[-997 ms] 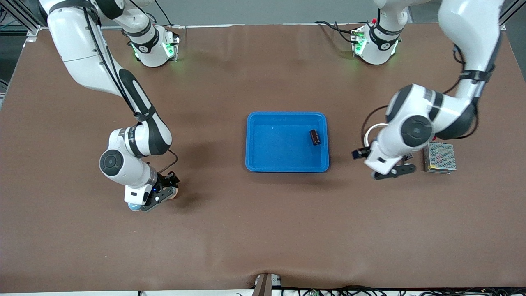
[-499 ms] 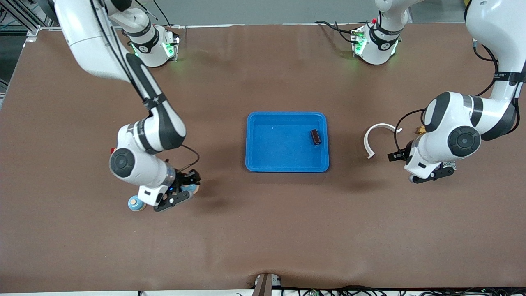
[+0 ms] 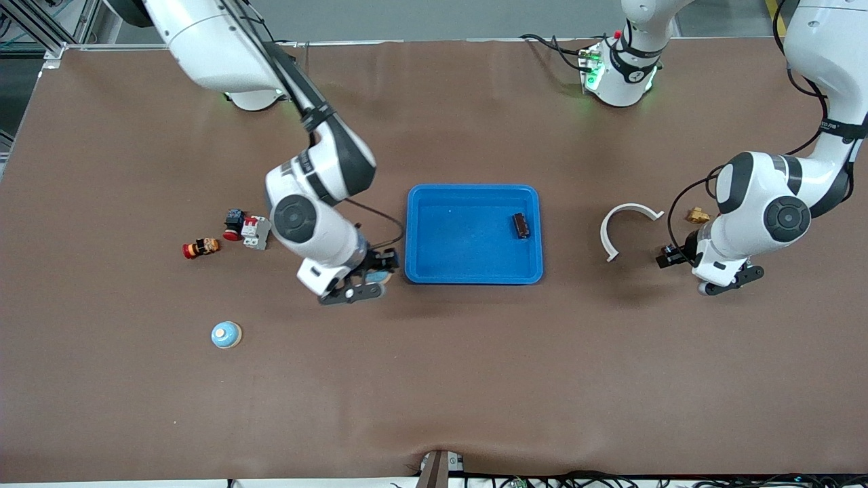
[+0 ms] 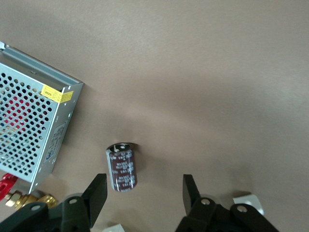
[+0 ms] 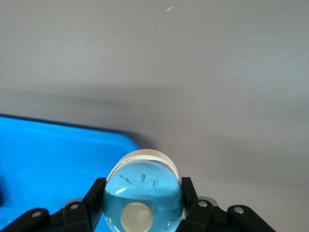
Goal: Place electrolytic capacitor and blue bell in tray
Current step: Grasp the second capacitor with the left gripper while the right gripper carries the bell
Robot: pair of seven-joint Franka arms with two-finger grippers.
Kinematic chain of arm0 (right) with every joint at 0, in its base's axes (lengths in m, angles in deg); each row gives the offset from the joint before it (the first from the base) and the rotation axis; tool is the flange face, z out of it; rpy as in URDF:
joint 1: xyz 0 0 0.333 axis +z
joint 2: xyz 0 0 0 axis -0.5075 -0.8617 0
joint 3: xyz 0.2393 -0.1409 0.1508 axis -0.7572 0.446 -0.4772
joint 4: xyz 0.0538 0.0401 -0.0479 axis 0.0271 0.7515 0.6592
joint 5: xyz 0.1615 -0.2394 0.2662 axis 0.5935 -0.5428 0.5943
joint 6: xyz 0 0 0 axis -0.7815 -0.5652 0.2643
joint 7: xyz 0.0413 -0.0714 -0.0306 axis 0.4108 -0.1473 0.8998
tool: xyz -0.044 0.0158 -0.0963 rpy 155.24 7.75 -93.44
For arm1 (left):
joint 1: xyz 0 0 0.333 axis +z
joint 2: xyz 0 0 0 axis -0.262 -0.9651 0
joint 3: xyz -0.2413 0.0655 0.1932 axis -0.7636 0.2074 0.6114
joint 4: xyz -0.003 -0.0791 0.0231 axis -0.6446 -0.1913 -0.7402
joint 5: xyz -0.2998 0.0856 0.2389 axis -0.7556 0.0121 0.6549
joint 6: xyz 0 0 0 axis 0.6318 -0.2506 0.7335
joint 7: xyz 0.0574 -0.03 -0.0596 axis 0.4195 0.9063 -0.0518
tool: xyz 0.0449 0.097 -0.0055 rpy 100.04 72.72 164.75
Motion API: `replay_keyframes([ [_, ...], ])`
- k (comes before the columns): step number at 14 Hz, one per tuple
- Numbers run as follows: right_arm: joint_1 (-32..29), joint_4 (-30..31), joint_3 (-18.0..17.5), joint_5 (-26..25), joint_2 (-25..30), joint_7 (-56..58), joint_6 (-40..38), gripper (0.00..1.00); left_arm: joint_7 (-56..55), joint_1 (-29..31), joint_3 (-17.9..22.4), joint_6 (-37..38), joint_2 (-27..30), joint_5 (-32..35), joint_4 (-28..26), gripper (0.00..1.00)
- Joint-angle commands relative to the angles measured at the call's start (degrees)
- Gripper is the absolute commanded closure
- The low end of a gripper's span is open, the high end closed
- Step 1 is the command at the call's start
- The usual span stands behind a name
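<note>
Clamps blue bell [image 5: 143, 193] in right end effector [image 5: 143, 205] at tray's [image 3: 475, 188] 8 o'clock corner; holds left end effector [image 4: 144, 186] apart above capacitor [image 4: 121, 169] on desk [image 4: 217, 72].

You face robotics lab bench: two arm bases [image 3: 620, 68] bolted to brown-matted table [image 3: 434, 379], cables [image 3: 610, 480] along edge, electronic parts [image 3: 247, 229] scattered about.

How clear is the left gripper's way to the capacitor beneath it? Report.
Likely yes, reachable: the left gripper hangs open just above the capacitor lying on the table; the metal box beside it stands apart, and nothing covers it.
</note>
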Motion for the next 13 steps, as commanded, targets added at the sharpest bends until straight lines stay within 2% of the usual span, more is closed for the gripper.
replay_keyframes([
  [1,3.9,1.2,0.9,0.5,1.5,-6.9,1.2,0.6,-1.4,1.2,-0.1,-2.7,-0.1,2.5,-2.4,0.31],
  [3,6.0,1.8,1.0,0.4,1.4,-9.4,2.7,0.61,-2.4,2.2,0.4,-2.8,-0.7,2.5,-2.3,0.31],
  [8,9.5,6.4,1.2,0.3,0.3,-11.0,11.9,0.61,-3.4,3.0,0.7,-3.3,-3.2,2.5,-2.0,0.32],
  [11,10.6,7.6,1.2,0.3,-0.5,-11.0,13.2,0.61,-3.4,3.0,0.7,-3.3,-3.9,3.4,-1.9,0.46],
  [13,11.2,7.6,1.2,0.3,-1.3,-11.0,13.2,0.61,-3.4,3.2,0.8,-3.3,-4.4,5.3,-1.9,0.5],
])
